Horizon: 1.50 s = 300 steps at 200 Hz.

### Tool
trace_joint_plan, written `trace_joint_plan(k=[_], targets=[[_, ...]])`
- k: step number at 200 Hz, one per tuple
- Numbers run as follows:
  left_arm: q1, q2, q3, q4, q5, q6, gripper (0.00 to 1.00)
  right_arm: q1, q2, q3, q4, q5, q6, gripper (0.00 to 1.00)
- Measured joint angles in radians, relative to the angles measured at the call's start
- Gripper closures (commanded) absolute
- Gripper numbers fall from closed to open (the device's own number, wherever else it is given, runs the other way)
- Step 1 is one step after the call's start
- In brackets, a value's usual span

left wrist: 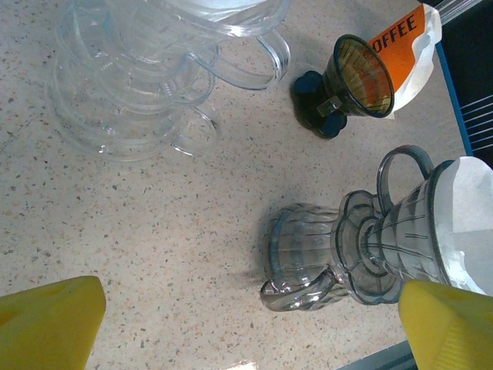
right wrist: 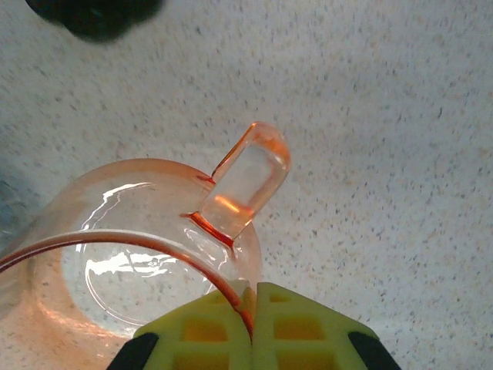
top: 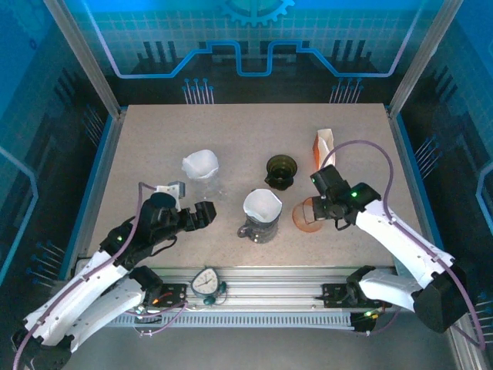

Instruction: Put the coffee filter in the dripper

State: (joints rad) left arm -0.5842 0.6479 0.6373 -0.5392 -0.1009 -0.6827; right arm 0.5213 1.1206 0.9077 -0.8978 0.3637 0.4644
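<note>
Right claw [top: 322, 206], lower right of centre in the overhead view, is clenched on the rim of the orange dripper [top: 306, 213]. The right wrist view confirms it: the right claw [right wrist: 253, 322] has its yellow pads [right wrist: 208, 331] pressed together with the glass wall between them, just below the handle [right wrist: 245, 179]. That dripper's bowl looks empty. Left claw [top: 202, 215], lower left of centre, is released with its jaws spread wide and carries nothing; it hangs well above the worktop [top: 154, 139]. A white coffee filter [top: 261, 203] already sits in the grey dripper [top: 259, 225] at mid-frame. From the left wrist the grey dripper [left wrist: 400, 239] shows its filter [left wrist: 474, 204] at the right edge, just past the open fingers [left wrist: 46, 320]. A stack of clear drippers [top: 200, 166] at upper left has something white on top, likely more paper. A dark green dripper [top: 281, 171] and the orange filter packet [top: 324, 146] stand behind. My read is that you are steadying or repositioning the orange dripper as the target, and no filter is in hand yet. The next move calls for the free left claw to pinch one filter by its edge without crushing the cone, carry it over and lower it centred into the held dripper. Watch the rim grip, since the glass could tip.
</note>
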Motion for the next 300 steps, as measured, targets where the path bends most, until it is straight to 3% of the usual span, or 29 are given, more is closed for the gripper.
trace_joint_plan(k=[77,178,244,300], targets=[[0.0,0.03,0.0,0.006,0.0,0.0,0.01,0.024,0.056,-0.09,0.071,0.036,0.046,0.94],[0.0,0.048,-0.001,0.014,0.0,0.0,0.01,0.024,0.105,-0.091,0.114,0.038,0.056,0.76],[0.001,0.053,-0.006,0.014,0.0,0.0,0.01,0.024,0.077,-0.063,0.11,0.049,0.045,0.5],[0.001,0.065,-0.006,0.015,0.0,0.0,0.01,0.031,-0.071,-0.067,0.103,0.042,0.042,0.4]])
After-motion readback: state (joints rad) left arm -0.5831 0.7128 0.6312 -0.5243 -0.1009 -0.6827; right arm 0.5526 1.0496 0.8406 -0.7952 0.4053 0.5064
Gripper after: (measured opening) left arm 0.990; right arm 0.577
